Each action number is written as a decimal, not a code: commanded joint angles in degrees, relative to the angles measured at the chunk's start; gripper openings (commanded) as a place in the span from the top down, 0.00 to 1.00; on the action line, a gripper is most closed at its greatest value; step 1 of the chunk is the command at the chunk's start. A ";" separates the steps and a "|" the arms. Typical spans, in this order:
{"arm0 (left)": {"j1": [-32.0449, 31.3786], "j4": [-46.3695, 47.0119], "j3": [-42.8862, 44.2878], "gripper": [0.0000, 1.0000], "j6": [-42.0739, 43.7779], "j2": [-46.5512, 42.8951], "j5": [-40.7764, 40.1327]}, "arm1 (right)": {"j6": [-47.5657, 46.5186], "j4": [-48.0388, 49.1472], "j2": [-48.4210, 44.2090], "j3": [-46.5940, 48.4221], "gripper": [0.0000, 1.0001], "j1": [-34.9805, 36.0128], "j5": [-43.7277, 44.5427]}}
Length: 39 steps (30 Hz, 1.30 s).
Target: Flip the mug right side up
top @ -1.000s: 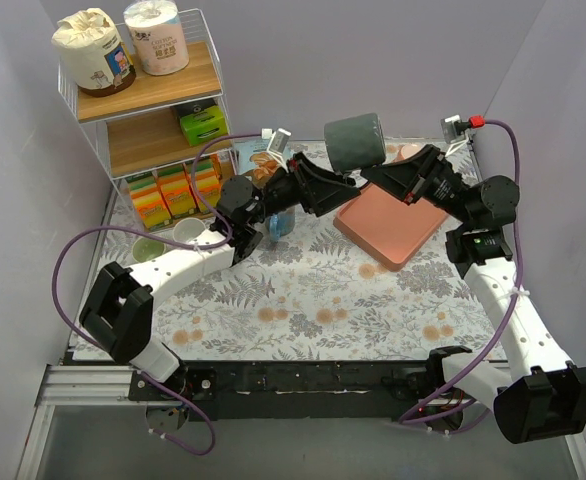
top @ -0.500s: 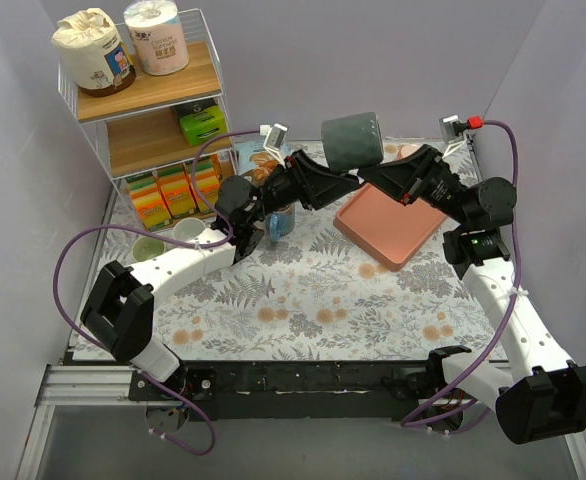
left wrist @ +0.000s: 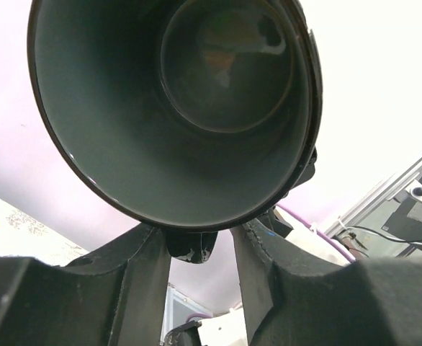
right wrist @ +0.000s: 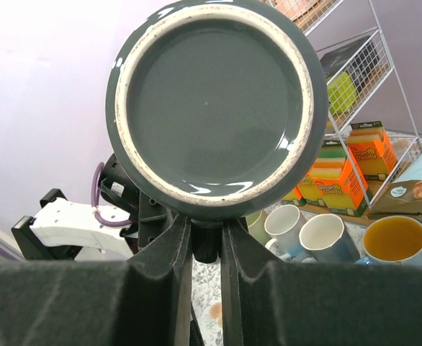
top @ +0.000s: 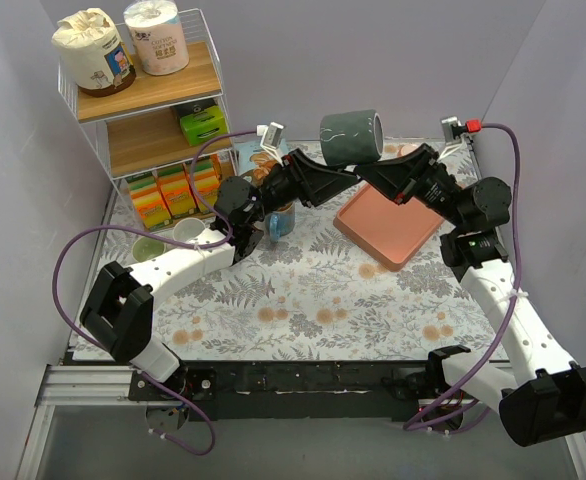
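Above the bench's far edge, close to the back wall, open floral cloth nearer the bases: wire shelf rack far left, pink tray far right. Between them, aloft on its side, dark grey mug, mouth toward the left arm. Right jaws pinched tight on it below the base; left jaws narrow beneath the rim, grip unclear. Beside the rack, blue cup with yellow-brown inside.

Robot lab cell dressed up as a kitchen corner. Bare lilac walls box it in, arms bolted to an alu rail, cables hanging loose. Props: floral cloth, wire shelf with paper rolls, sponges, white mugs.
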 commanded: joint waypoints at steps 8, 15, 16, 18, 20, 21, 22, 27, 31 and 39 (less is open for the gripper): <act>-0.08 5.63 0.38 0.94 -1.98 -1.87 -3.86 | -2.55 1.57 -2.49 -1.19 0.99 2.82 -1.47; -0.08 5.28 -1.11 1.00 -1.20 -3.36 -5.00 | -4.39 -2.54 -3.98 -2.25 0.99 2.91 -0.06; 0.01 4.93 -1.29 1.00 -0.85 -3.63 -5.09 | -4.75 -3.43 -4.07 -2.07 0.99 2.90 0.63; 0.01 3.96 -1.82 1.00 0.12 -4.51 -5.61 | -5.62 -5.36 -4.24 -1.90 0.86 2.91 1.52; 0.01 2.47 -1.91 1.00 0.65 -5.21 -6.32 | -5.63 -5.72 -4.24 -1.90 0.63 2.91 2.48; 0.01 1.33 -2.17 1.00 1.17 -5.82 -6.84 | -5.72 -6.42 -4.07 -1.81 0.61 2.90 2.75; 0.01 0.89 -2.35 1.00 1.35 -6.09 -7.28 | -5.80 -6.95 -4.07 -1.55 0.57 2.99 3.19; 0.10 -2.01 -2.96 1.00 1.79 -7.32 -8.69 | -5.63 -8.18 -3.37 -1.63 0.50 2.99 3.89; 0.36 -4.12 -2.96 1.00 1.45 -7.15 -9.31 | -4.92 -8.36 -3.01 -1.89 0.47 2.90 4.51; 0.89 -10.97 -2.26 1.00 2.23 -6.62 -9.66 | -3.69 -9.06 -2.22 -2.95 0.46 2.90 5.48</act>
